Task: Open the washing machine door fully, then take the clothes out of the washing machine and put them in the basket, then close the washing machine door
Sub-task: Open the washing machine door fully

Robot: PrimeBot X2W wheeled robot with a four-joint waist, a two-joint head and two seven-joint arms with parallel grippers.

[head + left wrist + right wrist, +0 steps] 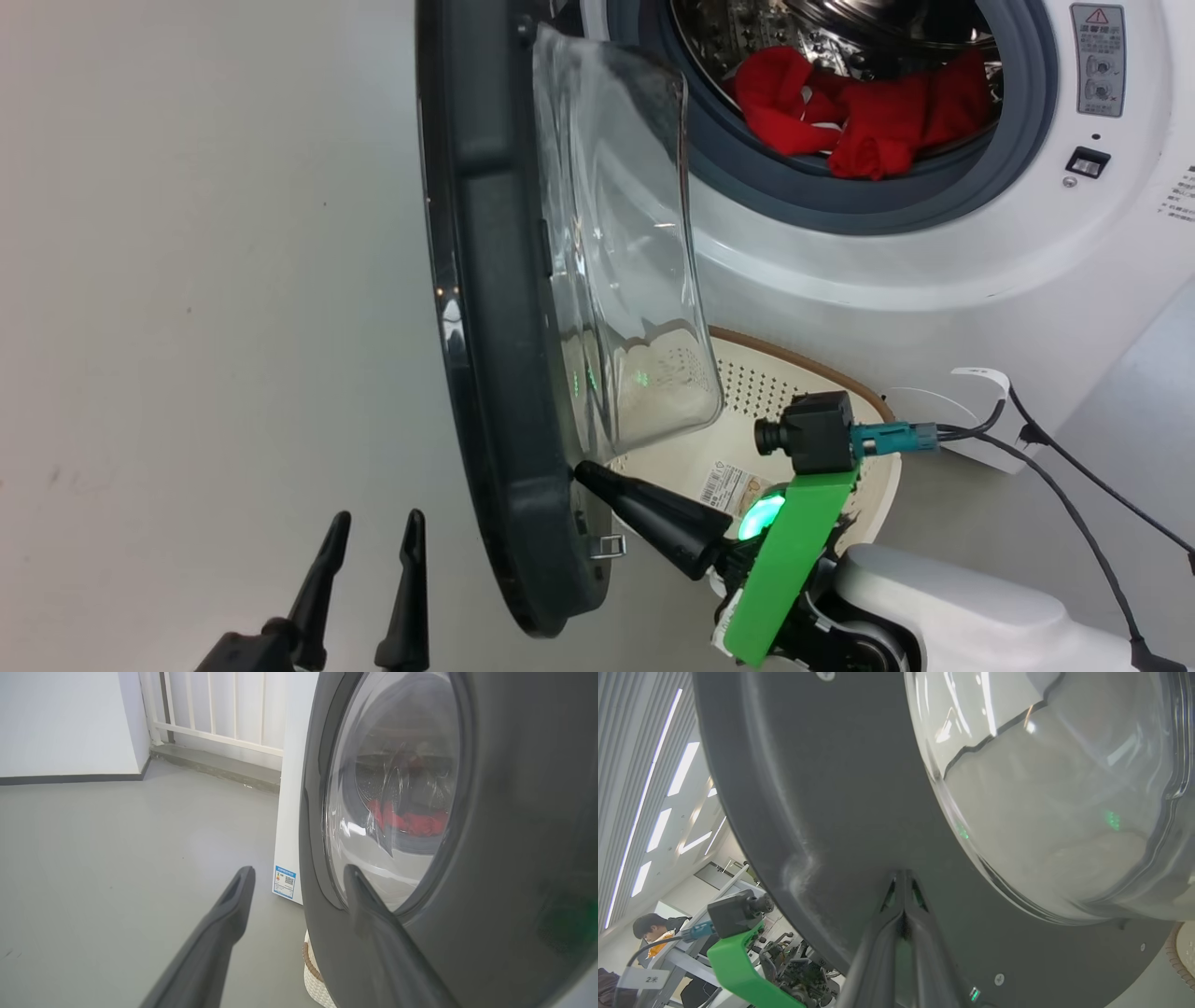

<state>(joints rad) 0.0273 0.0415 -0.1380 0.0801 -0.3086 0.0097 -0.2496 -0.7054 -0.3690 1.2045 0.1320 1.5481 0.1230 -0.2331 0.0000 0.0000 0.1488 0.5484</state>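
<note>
Head view, items as found:

- Big white boxy washing machine (934, 261) with a grey rubber gasket (747, 177) and a perforated steel drum.
- Large round washing machine door (504, 327), a glossy black ring around a bulging clear glass bowl. It stands swung open, edge-on to the camera, with the bowl facing the machine.
- Bright red soft fabric clothes (868, 112), heaped inside the drum at its front lip, resting on the gasket.
- Small cream-white perforated plastic basket (775, 373) with a brown woven-look rim. It sits on the grey floor before the machine, under the drum mouth, partly behind the glass.
- Right gripper (581, 469), fingers pressed together on nothing. The tips rest against the door's inner face near its lower edge, and the right wrist view (903, 879) shows the same.
- Left gripper (379, 515), fingers spread wide, empty, on the door's outer side.
</note>
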